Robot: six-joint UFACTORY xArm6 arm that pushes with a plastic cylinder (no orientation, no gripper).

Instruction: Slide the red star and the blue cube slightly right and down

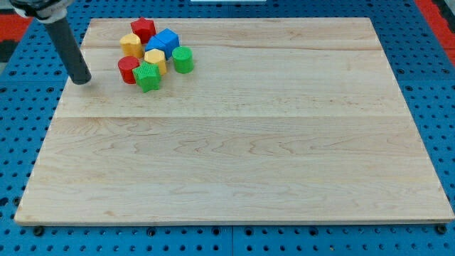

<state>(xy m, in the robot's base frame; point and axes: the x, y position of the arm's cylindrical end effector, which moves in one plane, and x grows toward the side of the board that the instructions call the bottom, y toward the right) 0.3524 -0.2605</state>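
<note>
The red star (143, 29) lies at the top of a tight cluster of blocks near the board's top left. The blue cube (164, 41) lies just right of and below it, touching it. My tip (82, 80) rests on the board at the view's left, well left of the cluster and level with its lower blocks, about a block's width from the red cylinder (128, 70). It touches no block.
The cluster also holds a yellow block (131, 45) at left, a yellow hexagonal block (156, 60) in the middle, a green star (148, 77) at the bottom and a green cylinder (183, 60) at right. The wooden board (242, 142) lies on a blue pegboard.
</note>
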